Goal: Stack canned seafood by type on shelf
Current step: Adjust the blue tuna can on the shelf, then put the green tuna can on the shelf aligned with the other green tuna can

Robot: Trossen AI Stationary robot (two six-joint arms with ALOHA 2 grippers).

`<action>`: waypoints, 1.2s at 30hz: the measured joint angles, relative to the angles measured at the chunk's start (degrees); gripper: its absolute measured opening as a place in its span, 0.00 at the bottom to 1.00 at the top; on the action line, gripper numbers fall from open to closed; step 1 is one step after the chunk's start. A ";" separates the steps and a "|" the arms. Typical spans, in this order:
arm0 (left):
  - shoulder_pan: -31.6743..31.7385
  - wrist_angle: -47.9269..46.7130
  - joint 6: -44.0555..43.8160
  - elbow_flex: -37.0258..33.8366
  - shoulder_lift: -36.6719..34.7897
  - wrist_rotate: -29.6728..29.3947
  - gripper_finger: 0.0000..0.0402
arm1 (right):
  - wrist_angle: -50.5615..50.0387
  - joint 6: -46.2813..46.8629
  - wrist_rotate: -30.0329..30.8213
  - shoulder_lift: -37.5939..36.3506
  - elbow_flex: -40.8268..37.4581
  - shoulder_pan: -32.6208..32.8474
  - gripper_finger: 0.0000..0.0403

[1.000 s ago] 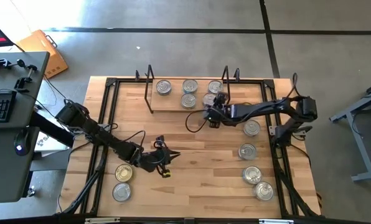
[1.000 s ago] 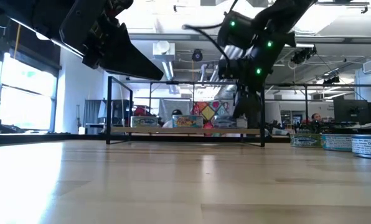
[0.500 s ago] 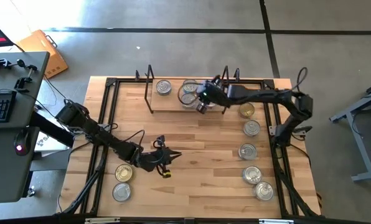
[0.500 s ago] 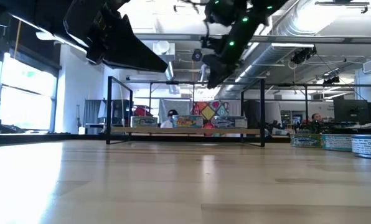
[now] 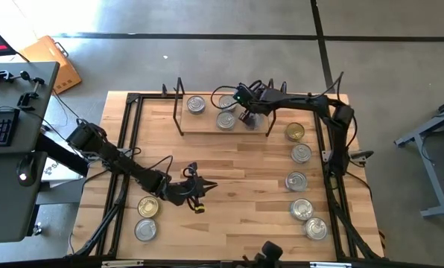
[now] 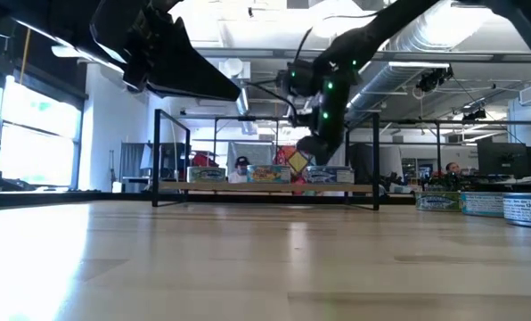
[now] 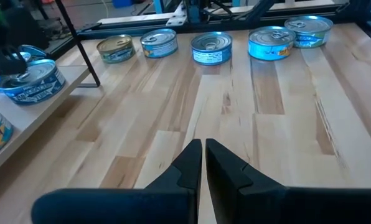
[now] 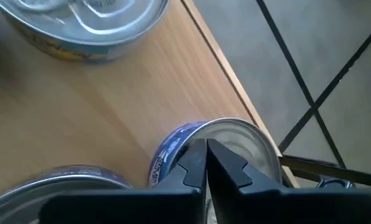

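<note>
The tins sit in three groups. On the shelf (image 5: 207,125), the light board in its black wire frame at the far middle of the desk (image 5: 237,171), lie several silver-topped tins (image 5: 196,105), one alone toward the left and the others clustered toward the right. Down the right side of the desk runs a row of five more, led at the far end by a gold-topped tin (image 5: 295,132). Two further tins (image 5: 146,229) lie at the near left. My right pincer (image 5: 246,113) hangs over the shelf's right cluster, fingers pressed together, gripping nothing, its tips above a blue-walled tin (image 8: 235,143). My left pincer (image 5: 198,187) waits above the near-left desk, fingers likewise pressed together and empty.
</note>
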 joint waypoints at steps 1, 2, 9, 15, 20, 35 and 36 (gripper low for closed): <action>0.00 0.11 0.21 0.00 0.00 0.00 0.03 | -0.18 0.11 -0.09 0.28 0.00 -0.16 0.01; 0.00 0.16 0.55 0.00 0.00 0.00 0.03 | -0.36 0.43 -0.09 0.53 0.04 -0.32 0.01; -0.01 0.19 0.56 0.00 0.00 0.00 0.03 | 0.44 0.14 -1.99 0.87 0.17 0.09 0.00; -0.02 0.19 0.56 0.00 0.00 0.00 0.03 | 3.69 -1.19 -3.27 0.89 0.11 0.59 0.00; -0.02 0.19 0.56 0.00 0.00 0.00 0.03 | 5.20 -2.13 -3.08 -0.24 0.00 0.81 0.00; -3.89 -0.31 1.04 0.00 0.00 -5.88 0.01 | 15.87 4.49 0.90 -19.91 -18.45 22.43 0.00; -4.30 -0.36 1.07 0.00 0.00 -6.91 0.00 | 18.12 6.35 0.95 -20.98 -21.03 25.36 0.00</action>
